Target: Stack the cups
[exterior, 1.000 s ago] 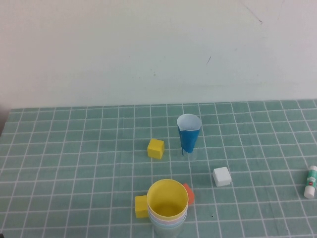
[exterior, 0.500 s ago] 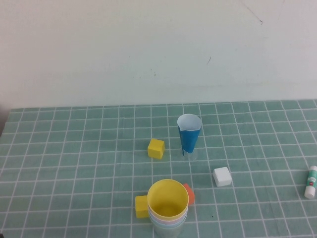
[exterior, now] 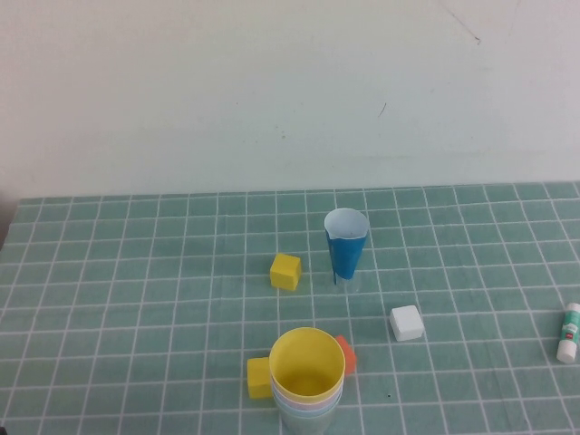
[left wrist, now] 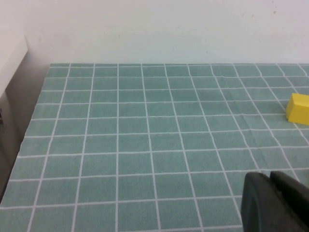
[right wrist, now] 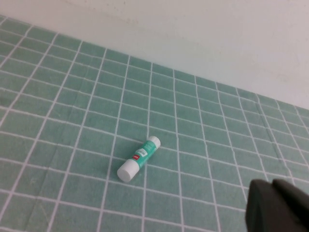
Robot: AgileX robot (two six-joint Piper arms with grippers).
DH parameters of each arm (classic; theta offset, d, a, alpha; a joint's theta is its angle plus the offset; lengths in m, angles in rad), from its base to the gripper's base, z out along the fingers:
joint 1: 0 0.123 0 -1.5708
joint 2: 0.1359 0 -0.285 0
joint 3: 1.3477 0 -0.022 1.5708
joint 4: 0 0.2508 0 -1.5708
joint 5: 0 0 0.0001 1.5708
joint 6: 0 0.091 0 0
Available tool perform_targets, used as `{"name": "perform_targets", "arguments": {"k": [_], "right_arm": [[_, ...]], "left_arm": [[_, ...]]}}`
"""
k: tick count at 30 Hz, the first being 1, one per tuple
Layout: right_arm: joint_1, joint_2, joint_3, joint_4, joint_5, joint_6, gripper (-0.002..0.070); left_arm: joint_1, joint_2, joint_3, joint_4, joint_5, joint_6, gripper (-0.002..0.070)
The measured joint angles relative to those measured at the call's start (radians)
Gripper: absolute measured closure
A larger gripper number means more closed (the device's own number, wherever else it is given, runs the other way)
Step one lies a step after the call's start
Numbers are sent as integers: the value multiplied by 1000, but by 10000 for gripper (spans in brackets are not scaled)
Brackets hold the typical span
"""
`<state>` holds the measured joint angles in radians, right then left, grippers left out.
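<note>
The cups stand nested in one stack (exterior: 306, 385) at the table's front edge, in the middle of the high view. The yellow cup (exterior: 306, 362) is on top, with the pink rim (exterior: 303, 400) and the light blue cup (exterior: 308, 420) showing below it. I cannot make out the pale green cup in the stack. Neither gripper shows in the high view. My left gripper (left wrist: 269, 177) is shut and empty over bare mat on the left side. My right gripper (right wrist: 272, 183) is shut and empty over bare mat near the glue stick.
A dark-blue cone cup (exterior: 345, 245) stands mid-table, with a yellow cube (exterior: 285, 271) to its left, also in the left wrist view (left wrist: 298, 108). A white cube (exterior: 406, 323) lies right of the stack. Orange (exterior: 346, 354) and yellow (exterior: 258, 377) blocks touch the stack. A glue stick (exterior: 568, 332) (right wrist: 139, 158) lies far right.
</note>
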<state>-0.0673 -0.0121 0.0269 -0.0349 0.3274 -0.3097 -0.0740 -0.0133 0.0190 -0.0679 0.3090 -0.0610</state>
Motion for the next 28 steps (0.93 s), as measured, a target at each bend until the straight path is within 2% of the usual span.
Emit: {"name": "perform_targets", "arguments": {"k": [14,28], "right_arm": [[0,-2,0,132,5,25,678],[0,-2,0,35,5,27,678]], "left_arm": [[0,0,0,2,0,-4,677],[0,0,0,2,0,-4,677]]}}
